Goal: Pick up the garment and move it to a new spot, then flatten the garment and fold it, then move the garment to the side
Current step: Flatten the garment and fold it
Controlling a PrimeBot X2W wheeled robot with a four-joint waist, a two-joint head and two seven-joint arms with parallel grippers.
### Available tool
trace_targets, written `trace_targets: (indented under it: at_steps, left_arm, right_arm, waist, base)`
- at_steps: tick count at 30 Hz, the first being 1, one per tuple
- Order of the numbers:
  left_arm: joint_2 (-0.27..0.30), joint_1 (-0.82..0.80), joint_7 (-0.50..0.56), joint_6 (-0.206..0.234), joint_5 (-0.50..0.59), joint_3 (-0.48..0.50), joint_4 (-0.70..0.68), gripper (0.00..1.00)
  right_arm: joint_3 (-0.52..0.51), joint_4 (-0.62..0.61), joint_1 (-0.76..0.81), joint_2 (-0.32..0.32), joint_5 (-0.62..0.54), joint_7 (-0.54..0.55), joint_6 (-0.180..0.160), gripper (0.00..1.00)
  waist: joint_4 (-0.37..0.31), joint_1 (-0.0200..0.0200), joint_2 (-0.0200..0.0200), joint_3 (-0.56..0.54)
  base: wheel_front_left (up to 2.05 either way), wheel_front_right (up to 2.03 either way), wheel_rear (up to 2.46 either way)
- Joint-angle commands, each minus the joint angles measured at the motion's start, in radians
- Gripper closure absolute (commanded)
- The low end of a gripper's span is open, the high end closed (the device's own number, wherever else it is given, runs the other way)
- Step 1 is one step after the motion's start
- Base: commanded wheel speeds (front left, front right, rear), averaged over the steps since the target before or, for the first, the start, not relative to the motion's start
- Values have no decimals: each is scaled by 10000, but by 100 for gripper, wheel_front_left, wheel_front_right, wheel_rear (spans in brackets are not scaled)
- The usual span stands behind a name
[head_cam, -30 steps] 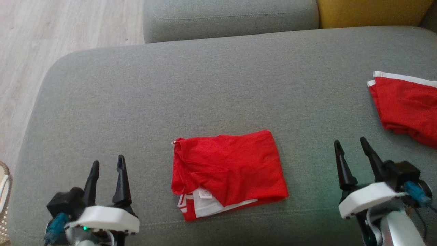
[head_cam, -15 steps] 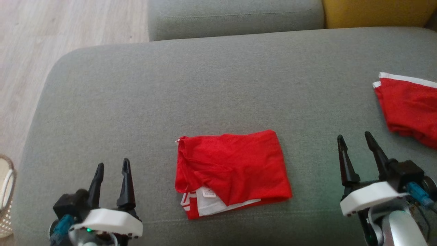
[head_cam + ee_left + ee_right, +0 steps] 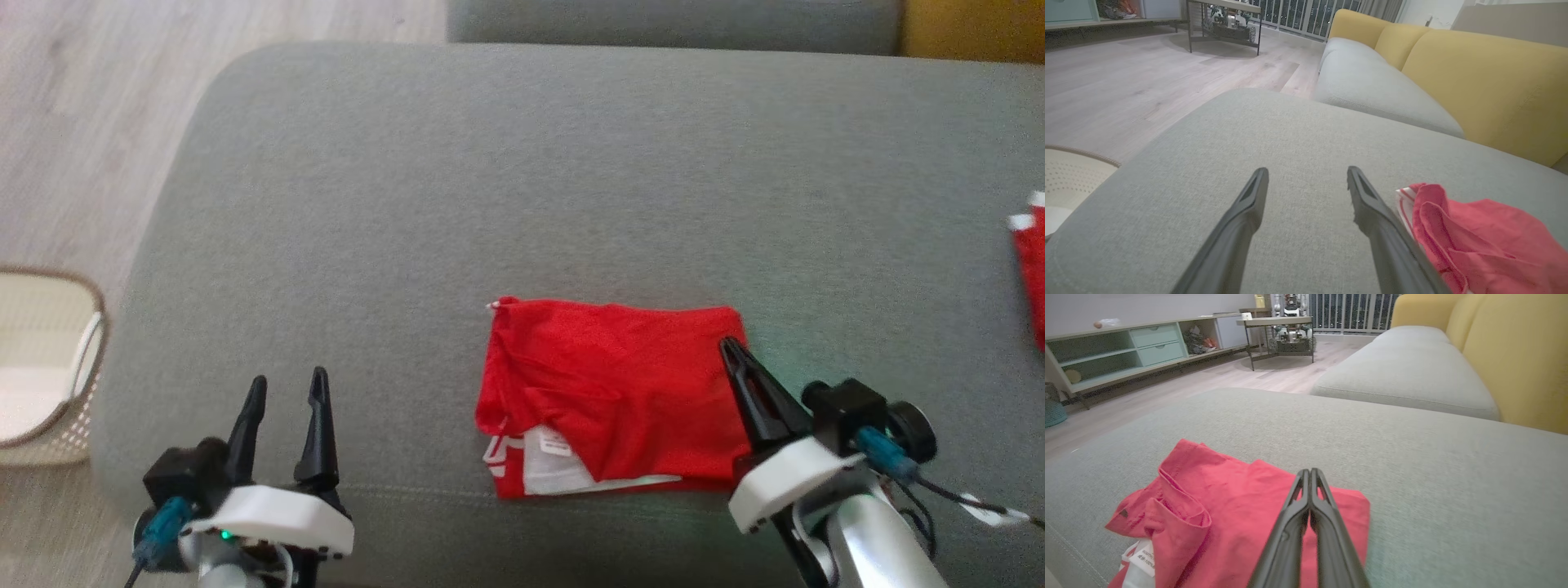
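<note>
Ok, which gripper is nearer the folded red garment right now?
Right. The right gripper, fingers shut, lies over the right edge of the garment. The left gripper, open, is apart to its left, over bare cushion.

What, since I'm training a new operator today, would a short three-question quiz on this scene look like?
1. True or false: the left gripper has its jaws closed.
2. The folded red garment lies on: A) a kitchen counter, B) the grey cushion, C) a metal tray.
3. Fill in: the right gripper, over the garment's right edge, has its jaws ___.
Key: 1 false; 2 B; 3 shut.
</note>
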Motion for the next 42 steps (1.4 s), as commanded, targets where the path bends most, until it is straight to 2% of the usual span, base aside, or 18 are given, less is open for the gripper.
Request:
trace_targets:
  at_steps: [1, 15, 20, 32, 37, 42]
  left_arm:
    - [60, -481, -120, -61, -31, 260, -203, 0]
    - [60, -848, -120, -99, -166, 226, -101, 0]
    - [60, -948, -120, -123, -168, 201, -106, 0]
    - [60, -956, -120, -81, -139, 261, -28, 0]
    - [60, -952, -120, -66, -177, 259, -13, 0]
    - [60, -855, -120, -8, -230, 385, -163, 0]
  right_arm:
    - [352, -100, -554, -2, 1, -93, -4, 100]
    - [1432, 2707, -1587, -2, 398, -84, -4, 100]
    - [1803, 3077, -1778, -1, 663, -89, -4, 100]
    - [3845, 2652, -1669, -1, 1769, -92, -4, 100]
    - [5079, 3193, -1904, -1, 2558, -42, -4, 100]
    - [5340, 3695, -2256, -1, 2918, 14, -4, 100]
  waist:
    - [329, 0, 0, 223]
    - [1152, 0, 0, 677]
    - [1260, 0, 0, 744]
    - [1364, 0, 0, 611]
    - [1419, 0, 0, 530]
    - [1298, 0, 0, 420]
  base:
    - [0, 0, 0]
    - [0, 0, 0]
    - [0, 0, 0]
    - [0, 0, 0]
    - [0, 0, 0]
    - [0, 0, 0]
